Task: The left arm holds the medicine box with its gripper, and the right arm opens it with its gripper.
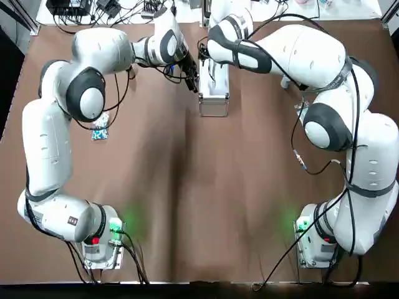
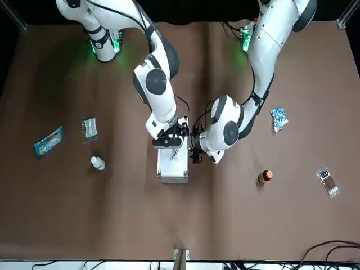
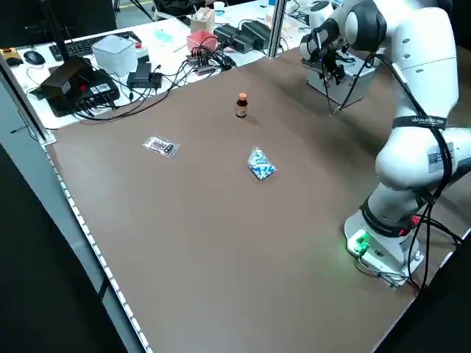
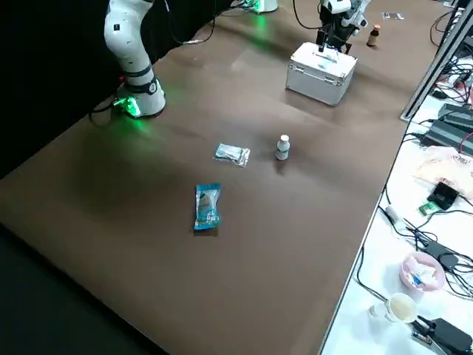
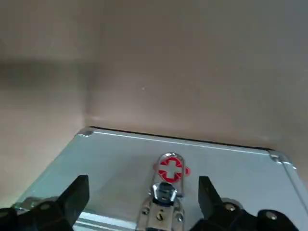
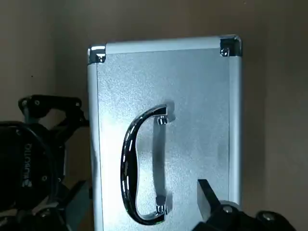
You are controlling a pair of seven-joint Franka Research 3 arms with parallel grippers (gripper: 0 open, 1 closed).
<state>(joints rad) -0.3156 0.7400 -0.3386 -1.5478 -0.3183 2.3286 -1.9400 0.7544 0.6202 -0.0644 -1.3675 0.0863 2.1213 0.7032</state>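
Medicine box (image 1: 212, 99) — stiff metal case, probably light, slick walls; left gripper (image 5: 143, 185) released, facing latch (image 5: 163, 192); right gripper (image 6: 143, 186) released above handle (image 6: 139, 168) — best hold: side walls

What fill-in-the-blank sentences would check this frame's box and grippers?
The medicine box has its lid ____. Its clasp bears a red ____. The left gripper frames that clasp with its fingers ____. The right gripper faces the side of the box that carries the ____.
Missing words: shut; cross; open; handle.
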